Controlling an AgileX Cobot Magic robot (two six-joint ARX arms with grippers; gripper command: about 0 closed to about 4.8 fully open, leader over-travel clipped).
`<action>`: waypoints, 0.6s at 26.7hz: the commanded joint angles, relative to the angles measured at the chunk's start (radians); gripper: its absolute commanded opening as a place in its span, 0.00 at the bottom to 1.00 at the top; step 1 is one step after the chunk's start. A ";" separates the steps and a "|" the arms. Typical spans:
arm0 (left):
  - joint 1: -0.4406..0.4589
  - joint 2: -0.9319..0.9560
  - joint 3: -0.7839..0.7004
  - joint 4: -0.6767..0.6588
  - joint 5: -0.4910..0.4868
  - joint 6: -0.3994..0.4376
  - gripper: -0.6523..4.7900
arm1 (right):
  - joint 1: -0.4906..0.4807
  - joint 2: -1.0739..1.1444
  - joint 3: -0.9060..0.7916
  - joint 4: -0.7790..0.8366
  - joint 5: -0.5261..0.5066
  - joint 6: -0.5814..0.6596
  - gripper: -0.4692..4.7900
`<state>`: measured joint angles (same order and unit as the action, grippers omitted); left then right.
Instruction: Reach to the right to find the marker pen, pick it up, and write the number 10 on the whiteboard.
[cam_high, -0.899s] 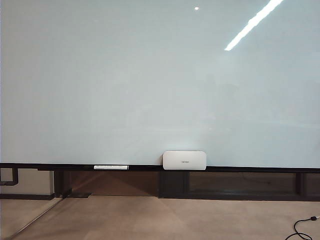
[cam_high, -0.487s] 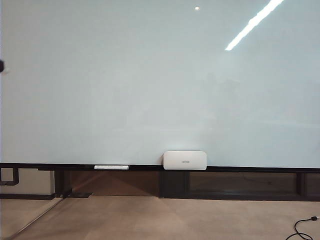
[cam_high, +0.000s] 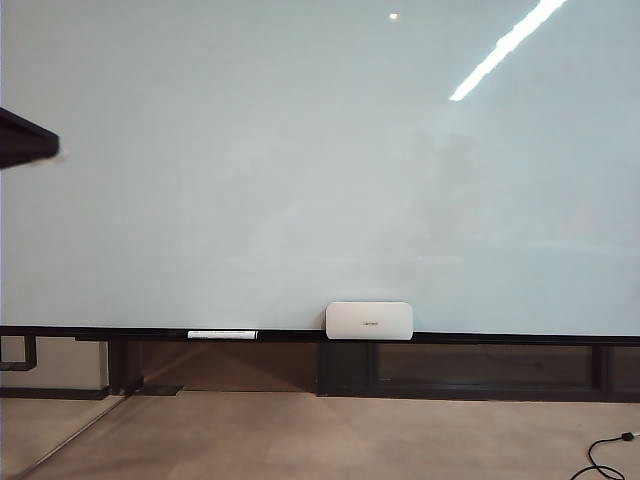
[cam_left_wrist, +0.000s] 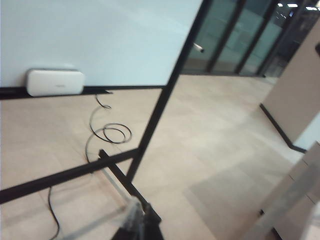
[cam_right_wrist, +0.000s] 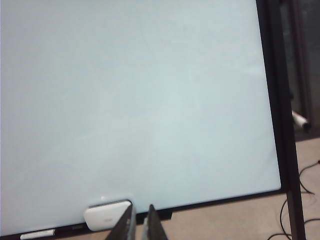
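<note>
1. Marker pen (cam_right_wrist: 299, 119): short whitish stick seen in the right wrist view, just beyond the right frame post of the board and apart from both pincers. Its tip is too small to tell.
2. Whiteboard (cam_high: 300, 180): glossy pale blue-white and upright, filling the upper and middle of the exterior frame. A dark rail (cam_high: 500, 338) runs along its lower edge.
3. White box (cam_high: 369, 320): rounded rectangle resting on the rail, lower centre.
4. Long white marker (cam_high: 222, 334): lying flat on the rail, left of the box.
5. Right pincer (cam_right_wrist: 140, 210): facing the board above the box, clenched to a slim gap and grasping nothing.
6. Left pincer (cam_left_wrist: 142, 222): blurred and aimed past the board's right post toward the floor (cam_left_wrist: 210, 150). It is shut and holding nothing.
7. Dark arm part (cam_high: 25, 138): at the left edge of the exterior frame.
8. Black cable (cam_left_wrist: 107, 132): coiled on the floor.
</note>
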<state>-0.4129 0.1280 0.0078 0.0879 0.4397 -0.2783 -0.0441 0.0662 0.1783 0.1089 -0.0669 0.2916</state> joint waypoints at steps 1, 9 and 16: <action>-0.003 0.083 0.046 0.101 0.007 0.004 0.11 | 0.001 0.068 0.045 0.073 0.014 -0.014 0.15; -0.003 0.454 0.301 0.146 0.086 0.110 0.11 | 0.000 0.390 0.270 0.106 0.018 -0.139 0.15; -0.002 0.657 0.438 0.146 0.103 0.137 0.11 | -0.056 0.703 0.410 0.121 0.072 -0.184 0.08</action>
<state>-0.4152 0.7746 0.4290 0.2245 0.5354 -0.1520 -0.0830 0.7254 0.5579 0.1928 -0.0067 0.1261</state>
